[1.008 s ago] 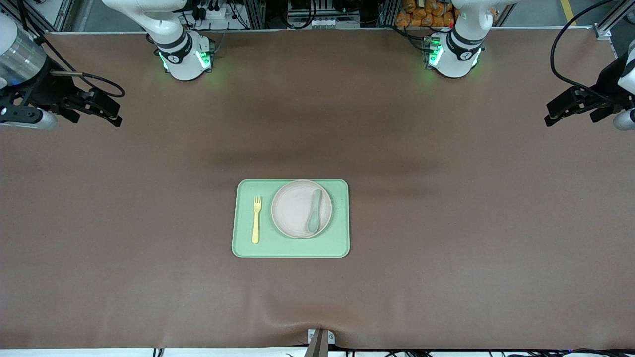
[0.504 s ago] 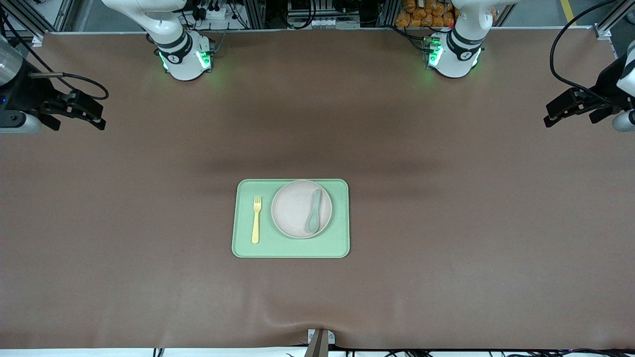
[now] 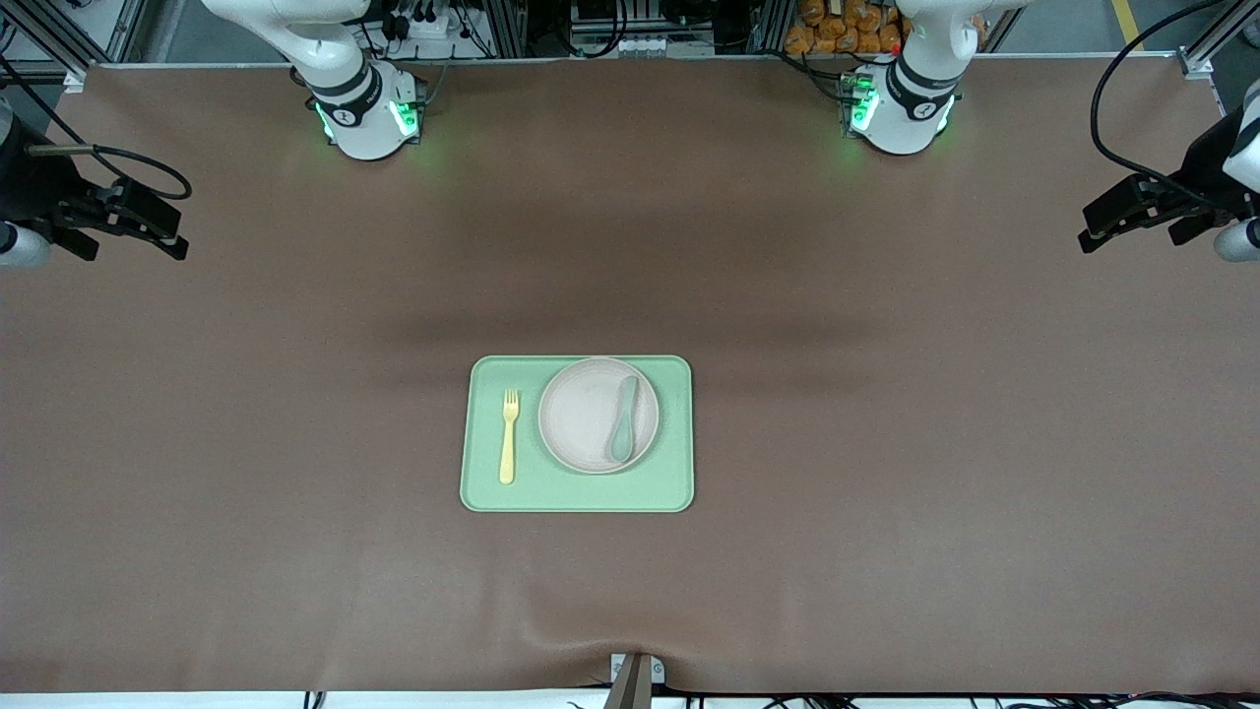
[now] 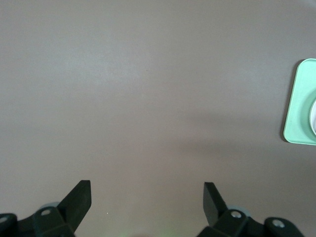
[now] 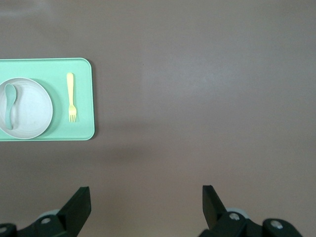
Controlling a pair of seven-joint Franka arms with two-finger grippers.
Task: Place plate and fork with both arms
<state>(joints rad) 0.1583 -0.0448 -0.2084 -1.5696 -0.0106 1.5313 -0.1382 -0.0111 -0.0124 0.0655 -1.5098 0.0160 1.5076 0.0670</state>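
Observation:
The pale beige plate [image 3: 591, 416] lies on a light-green tray [image 3: 576, 495] in the middle of the table. A grey-green spoon [image 3: 623, 419] lies in the plate. The pale-yellow fork [image 3: 508, 434] lies on the tray beside the plate, toward the right arm's end. Plate [image 5: 29, 108], fork [image 5: 71, 96] and tray [image 5: 84, 131] also show in the right wrist view. My right gripper [image 3: 167, 228] is open and empty over bare table at the right arm's end. My left gripper [image 3: 1098, 225] is open and empty over bare table at the left arm's end. The tray's edge [image 4: 296, 118] shows in the left wrist view.
The brown table mat [image 3: 886, 443] covers the whole table. The arm bases [image 3: 369, 113] with green lights stand along the table's edge farthest from the front camera. A small metal fitting [image 3: 635, 675] sits at the table's front edge.
My right gripper has drawn outward toward the right arm's end of the table. My left gripper has barely moved. Plate, fork, spoon and tray have not moved.

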